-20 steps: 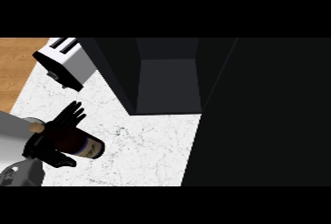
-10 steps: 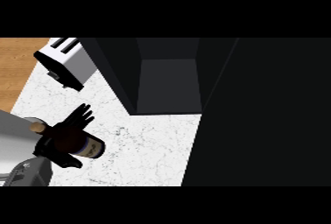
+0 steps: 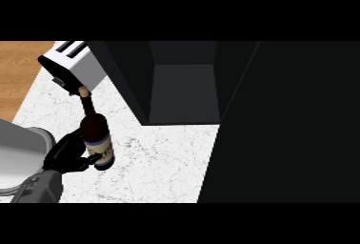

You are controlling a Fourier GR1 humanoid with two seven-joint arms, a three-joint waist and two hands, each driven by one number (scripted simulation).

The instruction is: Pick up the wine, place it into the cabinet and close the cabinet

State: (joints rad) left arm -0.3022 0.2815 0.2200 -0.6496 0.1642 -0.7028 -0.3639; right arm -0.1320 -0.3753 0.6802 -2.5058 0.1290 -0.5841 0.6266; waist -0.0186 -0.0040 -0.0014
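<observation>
Now, left hand [image 3: 70,155]: black, low at view's left, fingers curled round the lower body of the wine bottle [image 3: 95,137], gripping at label level.
Forearm [image 3: 36,188]: grey, comes in from btm-left corner, angled up-right to the hand.
Wine bottle: dark glass, pale label w/ purple bands near its base; long neck points up and slightly left in view; tan top [image 3: 83,90] sits just beside the toaster's near corner.
Bottle tilt: lies slantwise across the view, base toward the robot, neck away; can't tell if base touches the counter or is lifted off.
Bottle vs cabinet: outside it, to the left of the opening, over the white counter; not inside.
Cabinet [image 3: 184,90]: dark, open toward the camera; lighter grey inner panel shows betw. two dark side walls; front edge rests on the counter.
Dark panel [image 3: 285,124]: fills view's right side, top to btm, meeting the cabinet's right wall; can't tell if it's the door or another surface.
Counter [image 3: 158,164]: white marble w/ grey veins, visible left of and below the cabinet.
Toaster [image 3: 73,66]: white, slots on top, at top-left, just beside the cabinet's left wall.
Wood surface [image 3: 20,71]: brown strip at far upper left, past the counter's edge.
Grey rounded shape [image 3: 20,152]: at left edge, just beside the hand; can't tell what it is.
</observation>
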